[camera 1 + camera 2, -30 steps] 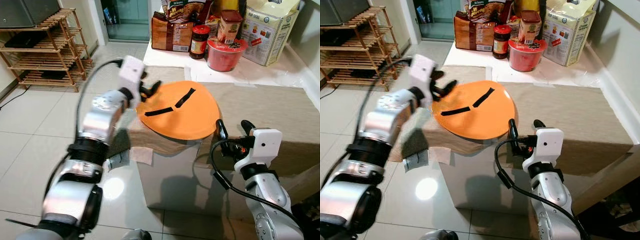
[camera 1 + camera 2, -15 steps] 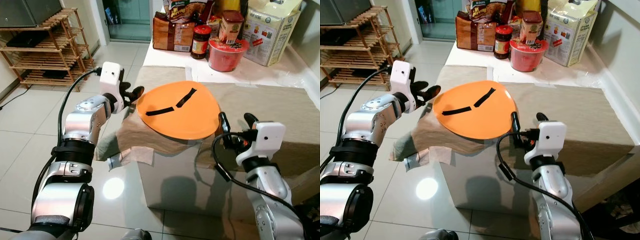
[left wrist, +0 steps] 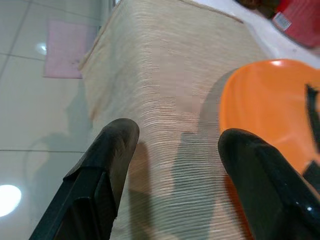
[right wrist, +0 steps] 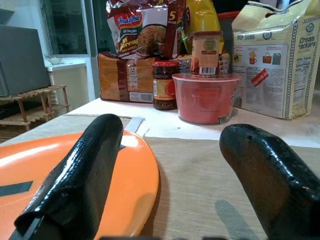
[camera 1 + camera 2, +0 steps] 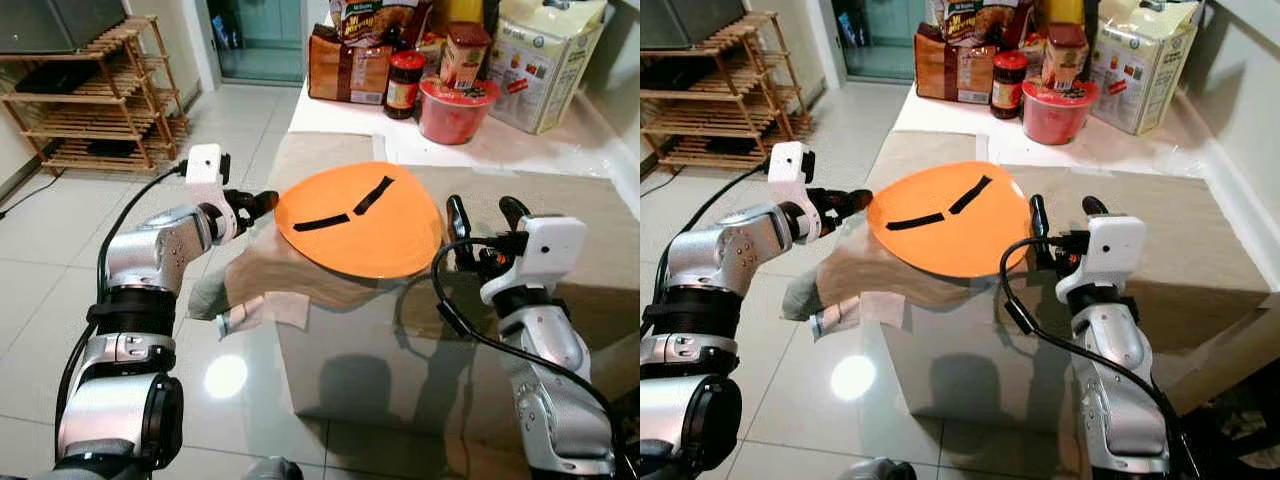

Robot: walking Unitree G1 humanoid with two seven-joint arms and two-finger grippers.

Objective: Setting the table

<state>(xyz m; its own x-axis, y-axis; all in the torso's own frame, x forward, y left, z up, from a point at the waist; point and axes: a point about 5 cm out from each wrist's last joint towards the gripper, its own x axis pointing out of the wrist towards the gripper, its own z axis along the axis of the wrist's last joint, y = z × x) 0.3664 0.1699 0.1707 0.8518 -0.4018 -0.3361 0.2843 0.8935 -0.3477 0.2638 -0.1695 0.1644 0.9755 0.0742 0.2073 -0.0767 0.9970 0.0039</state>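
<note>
Overhang is the hazard: the plate [image 5: 358, 220] is projecting past the table [image 5: 560, 215] edge on a loosely draped cloth [image 5: 262, 285]. You are holding the left gripper [image 5: 262, 200] and right gripper [image 5: 483, 214] spread and empty beside its rim; any nudge or cloth snag could be tipping it off.

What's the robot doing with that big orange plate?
It's setting the table. The orange plate lies on the beige tablecloth, and nothing is holding it. The left tool hovers open beside the plate's left edge, and the right tool hovers open by its right edge. Food packets stand at the back.
</note>
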